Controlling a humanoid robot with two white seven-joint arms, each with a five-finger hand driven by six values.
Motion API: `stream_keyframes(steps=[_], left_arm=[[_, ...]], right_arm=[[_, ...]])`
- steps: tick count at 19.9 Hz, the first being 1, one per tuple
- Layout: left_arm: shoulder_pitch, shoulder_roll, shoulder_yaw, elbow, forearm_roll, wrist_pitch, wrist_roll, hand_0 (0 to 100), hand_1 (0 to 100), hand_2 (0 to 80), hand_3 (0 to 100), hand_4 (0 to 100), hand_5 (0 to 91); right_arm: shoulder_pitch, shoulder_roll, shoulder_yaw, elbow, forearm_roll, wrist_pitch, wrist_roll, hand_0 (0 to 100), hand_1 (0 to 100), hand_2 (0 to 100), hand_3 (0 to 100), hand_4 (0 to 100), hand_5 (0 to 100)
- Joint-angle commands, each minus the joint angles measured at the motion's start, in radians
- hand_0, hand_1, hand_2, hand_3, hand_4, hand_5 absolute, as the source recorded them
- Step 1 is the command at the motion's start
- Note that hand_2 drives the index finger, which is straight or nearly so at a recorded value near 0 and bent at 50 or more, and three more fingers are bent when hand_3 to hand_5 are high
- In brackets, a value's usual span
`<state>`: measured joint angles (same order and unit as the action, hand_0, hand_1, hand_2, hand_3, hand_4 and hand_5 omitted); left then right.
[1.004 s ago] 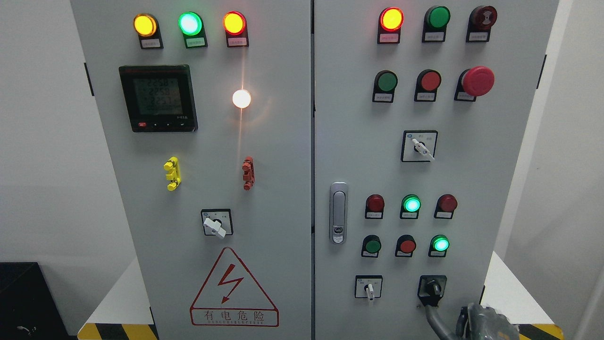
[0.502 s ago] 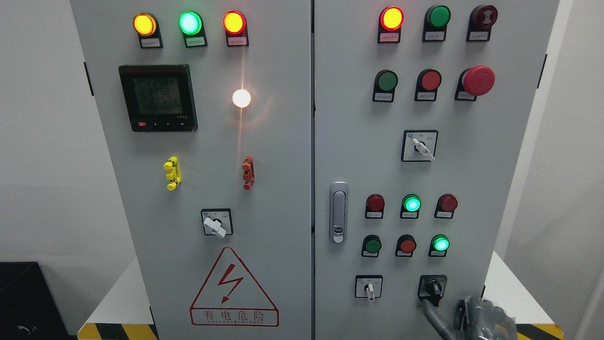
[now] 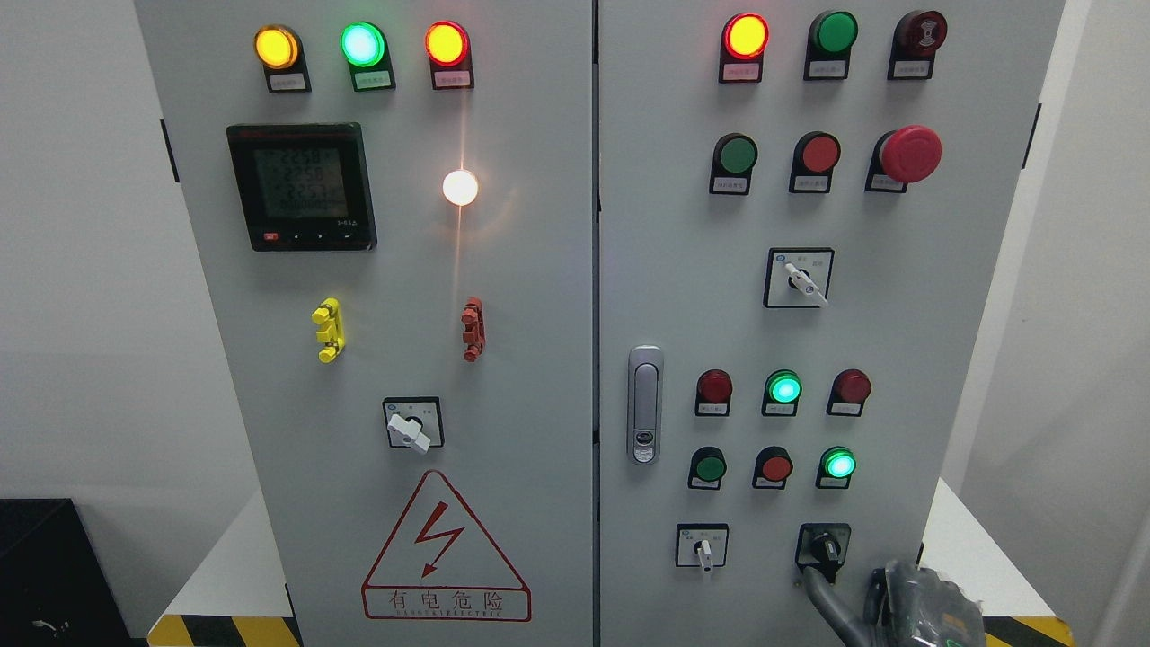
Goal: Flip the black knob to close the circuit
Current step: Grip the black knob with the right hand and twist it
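Item one, nearest: my right hand [image 3: 916,607], low at the cabinet's bottom right corner, one finger [image 3: 822,593] stretched up-left to the black knob [image 3: 823,548], the rest loosely curled and holding nothing. Item two: the knob itself, at the right door's [image 3: 970,359] foot, handle pointing down, up-left of my palm. My left hand is nowhere in view, so the right is nearer.

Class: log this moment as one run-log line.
right hand | finger at black knob | grip: unclear | left hand: unseen | flip: unconfirmed
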<state>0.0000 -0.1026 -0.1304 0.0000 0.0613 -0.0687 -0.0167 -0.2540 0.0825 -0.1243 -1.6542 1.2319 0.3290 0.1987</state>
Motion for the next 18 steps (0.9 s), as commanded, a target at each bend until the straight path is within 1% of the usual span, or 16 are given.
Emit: stream_keyframes(steps=[1, 15, 18], left_arm=[[0.021, 0.001, 0.0, -0.023, 0.0, 0.0, 0.0, 12, 56, 0.0, 0, 0, 0.0], [0.021, 0.0, 0.0, -0.023, 0.0, 0.0, 0.0, 12, 56, 0.0, 0, 0, 0.0], [0.021, 0.0, 0.0, -0.023, 0.0, 0.0, 0.0, 12, 56, 0.0, 0, 0, 0.0]], right_arm=[[0.001, -0.001, -0.014, 0.001, 0.0, 0.001, 0.001, 0, 0, 85, 100, 90, 96], [-0.002, -0.006, -0.021, 0.002, 0.0, 0.001, -0.001, 0, 0, 85, 100, 89, 96], [-0.005, -0.006, -0.032, 0.004, -0.002, -0.001, -0.001, 0, 0, 85, 100, 89, 96]])
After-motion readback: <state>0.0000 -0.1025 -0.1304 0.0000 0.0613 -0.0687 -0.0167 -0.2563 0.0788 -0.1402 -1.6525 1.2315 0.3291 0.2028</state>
